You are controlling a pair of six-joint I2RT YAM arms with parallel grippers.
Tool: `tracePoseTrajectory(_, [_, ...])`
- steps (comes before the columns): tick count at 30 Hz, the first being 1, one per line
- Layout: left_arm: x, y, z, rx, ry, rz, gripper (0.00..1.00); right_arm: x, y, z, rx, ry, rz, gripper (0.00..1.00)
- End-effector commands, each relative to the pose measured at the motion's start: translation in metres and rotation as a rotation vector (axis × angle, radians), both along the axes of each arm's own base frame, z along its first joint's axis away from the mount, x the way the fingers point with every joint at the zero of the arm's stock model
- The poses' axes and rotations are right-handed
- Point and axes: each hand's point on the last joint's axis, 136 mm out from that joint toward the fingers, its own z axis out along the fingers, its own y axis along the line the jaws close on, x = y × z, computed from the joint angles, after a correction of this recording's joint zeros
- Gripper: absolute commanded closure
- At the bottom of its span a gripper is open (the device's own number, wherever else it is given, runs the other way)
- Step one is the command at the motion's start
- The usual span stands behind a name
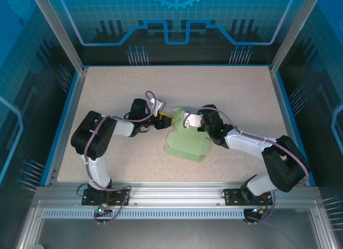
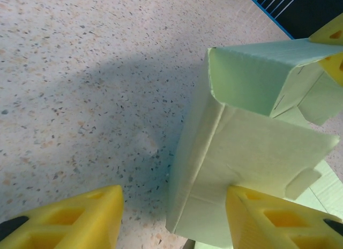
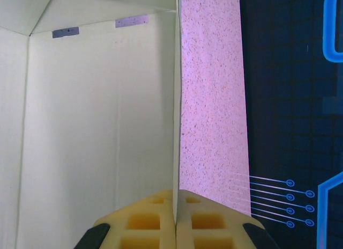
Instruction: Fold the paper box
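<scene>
From above, the speckled table [image 1: 241,93] offers open room on every side of the paper box [image 1: 186,144], which sits mid-table between both arms, well clear of the blue rim [image 1: 63,125]. It is pale mint card, half raised — one panel lying flat, creased walls standing. Up close, the left gripper [image 2: 172,198] stands part-open, astride the box's lower corner, one finger off the card. The right gripper [image 3: 177,200] is pinched tight on a thin upright wall.

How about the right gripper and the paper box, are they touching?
Touching. The right wrist view shows the right gripper shut on a wall edge of the paper box.
</scene>
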Motion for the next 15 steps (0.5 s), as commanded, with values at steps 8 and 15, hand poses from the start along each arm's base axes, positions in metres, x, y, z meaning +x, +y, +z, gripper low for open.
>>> tracePoseTrajectory(8, [0.0063,-0.0264,0.0131,-0.057,-0.035,-0.082,0.46,0.0038,-0.0006,0.0030,-0.006,0.008,-0.004,0.98])
tracePoseTrajectory(15, [0.0104,-0.0269,0.0139,-0.053,-0.052,-0.060,0.43,0.0037,0.0005,0.0017,0.000,0.017,-0.004,0.98])
